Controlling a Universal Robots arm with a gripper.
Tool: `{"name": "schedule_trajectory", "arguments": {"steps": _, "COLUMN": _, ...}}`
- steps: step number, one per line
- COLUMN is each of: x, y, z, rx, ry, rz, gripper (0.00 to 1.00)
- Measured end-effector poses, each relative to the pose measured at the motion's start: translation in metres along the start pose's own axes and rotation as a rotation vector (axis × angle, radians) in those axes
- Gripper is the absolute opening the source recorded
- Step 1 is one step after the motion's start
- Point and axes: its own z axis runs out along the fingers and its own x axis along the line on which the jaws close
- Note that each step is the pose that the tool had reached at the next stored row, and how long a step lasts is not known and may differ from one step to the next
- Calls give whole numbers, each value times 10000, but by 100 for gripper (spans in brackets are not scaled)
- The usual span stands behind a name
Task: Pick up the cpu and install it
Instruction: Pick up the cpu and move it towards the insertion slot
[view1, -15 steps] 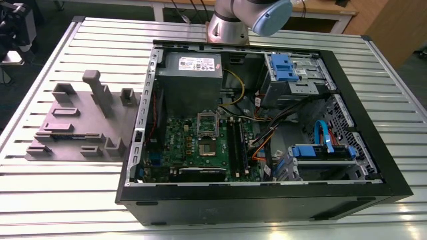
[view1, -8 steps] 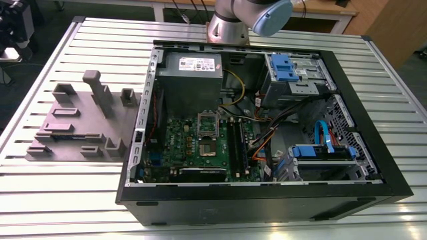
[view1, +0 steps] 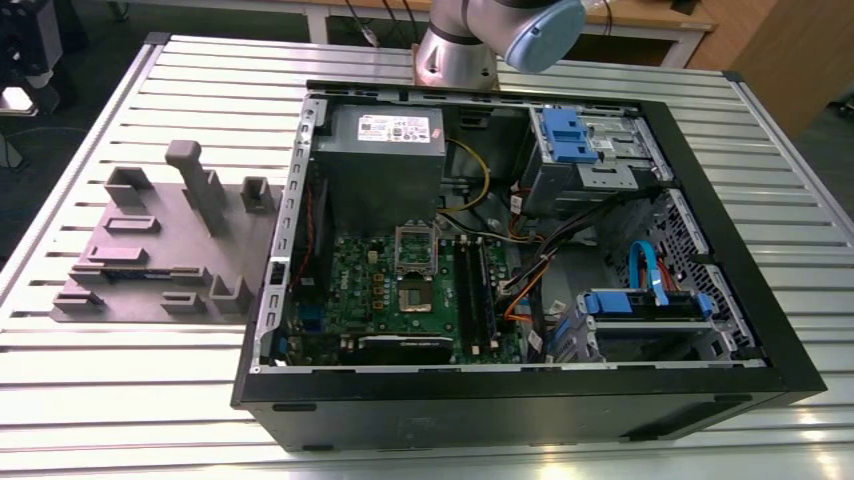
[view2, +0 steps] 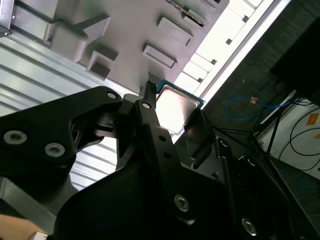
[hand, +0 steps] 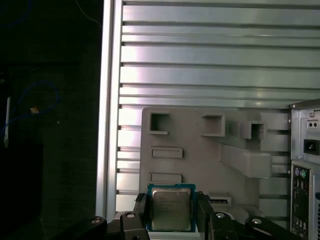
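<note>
- My 2 fingers (hand: 204, 215) are clamped on the cpu (hand: 171, 214), 1 black pad on each opposite edge. The gripper (hand: 171, 221) holds it flat, with its metal top facing the first wrist camera.
- The cpu is a small, thin square with a shiny silver-grey lid and a narrow blue-green rim. In the second wrist view the lid (view2: 175, 107) glares almost white beside my dark finger (view2: 150, 117).
- I judge the pick-up done: the cpu hangs in my grip, up off the tray (hand: 200, 165) and over its near edge. The install is not yet done.
- The tray is matte mauve-grey plastic with raised blocks, 1 long slanted bar and shallow rectangular pockets. It looks hard and moulded.
- Under it, the table (hand: 210, 65) is ribbed aluminium, long glossy slats throwing back light.
- Beside the tray stands the case (view1: 534, 400), a black box with its side open, lying on the table.
- Inside is a green board (view1: 387, 300) carrying the socket (view1: 416, 262), a rectangular metal frame with a dark centre, well apart from the tray.
- In my judgement, the install calls for a level cpu, its edges square to that frame, and a soft, straight set-down. A rigid chip with slick sides leaves no room for tilt or squeeze.
</note>
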Motion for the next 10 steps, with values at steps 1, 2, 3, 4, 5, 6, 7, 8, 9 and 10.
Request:
{"name": "schedule_trajectory", "arguments": {"steps": 1, "x": 0, "y": 0, "z": -10, "rx": 0, "ry": 0, "rz": 0, "gripper": 47}}
{"name": "schedule_trajectory", "arguments": {"steps": 2, "x": 0, "y": 1, "z": -20, "rx": 0, "ry": 0, "rz": 0, "gripper": 47}}
{"name": "schedule_trajectory", "arguments": {"steps": 3, "x": 1, "y": 2, "z": -31, "rx": 1, "ry": 1, "rz": -1, "gripper": 47}}
{"name": "schedule_trajectory", "arguments": {"steps": 4, "x": 1, "y": 2, "z": -41, "rx": 1, "ry": 1, "rz": -1, "gripper": 47}}
{"name": "schedule_trajectory", "arguments": {"steps": 5, "x": 1, "y": 2, "z": -49, "rx": 0, "ry": 0, "rz": 0, "gripper": 47}}
{"name": "schedule_trajectory", "arguments": {"steps": 6, "x": 1, "y": 2, "z": -57, "rx": 0, "ry": -1, "rz": 1, "gripper": 47}}
{"name": "schedule_trajectory", "arguments": {"steps": 7, "x": 1, "y": 3, "z": -65, "rx": 0, "ry": 0, "rz": 0, "gripper": 47}}
{"name": "schedule_trajectory", "arguments": {"steps": 8, "x": 1, "y": 3, "z": -74, "rx": 1, "ry": 0, "rz": 0, "gripper": 47}}
{"name": "schedule_trajectory", "arguments": {"steps": 9, "x": 1, "y": 3, "z": -83, "rx": 1, "ry": -1, "rz": -1, "gripper": 47}}
{"name": "schedule_trajectory", "arguments": {"steps": 10, "x": 1, "y": 4, "z": -91, "rx": 1, "ry": -1, "rz": -1, "gripper": 47}}
